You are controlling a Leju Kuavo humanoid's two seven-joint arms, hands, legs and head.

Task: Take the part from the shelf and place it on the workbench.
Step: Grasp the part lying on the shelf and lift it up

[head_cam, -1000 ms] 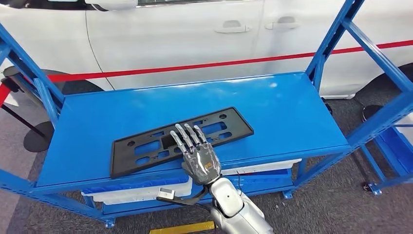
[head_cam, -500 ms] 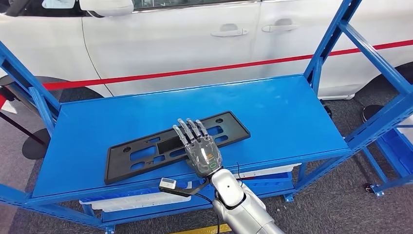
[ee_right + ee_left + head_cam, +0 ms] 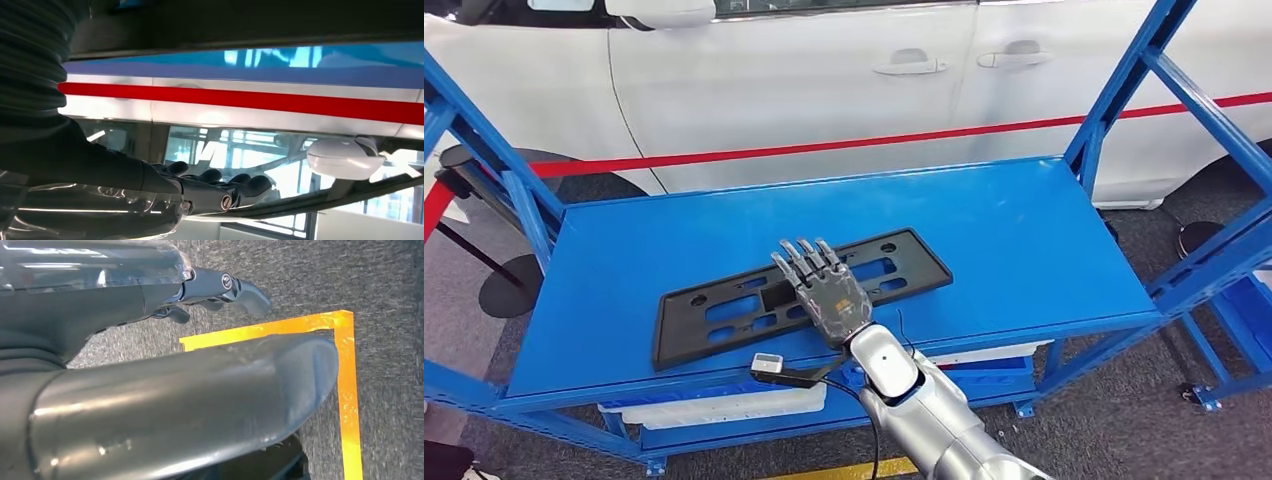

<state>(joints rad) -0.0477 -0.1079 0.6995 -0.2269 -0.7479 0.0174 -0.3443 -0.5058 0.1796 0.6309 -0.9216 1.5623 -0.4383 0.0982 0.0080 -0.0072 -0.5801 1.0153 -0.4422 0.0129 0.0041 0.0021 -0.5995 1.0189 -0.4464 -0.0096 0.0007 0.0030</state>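
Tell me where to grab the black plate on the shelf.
Grip the black plate by its near long edge, coming from the robot's side. It lies flat and thin on the blue shelf, that edge close to the shelf front. The right hand is above it; probably the fingers go on top and the thumb under the edge.

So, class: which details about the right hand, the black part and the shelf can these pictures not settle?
- Head view: right hand covers the middle of the part; whether the fingers grip it or just rest is hidden.
- Head view: the shelf hides most of the lower-tier items.
- Left wrist view: left hand is partly hidden by its cover.
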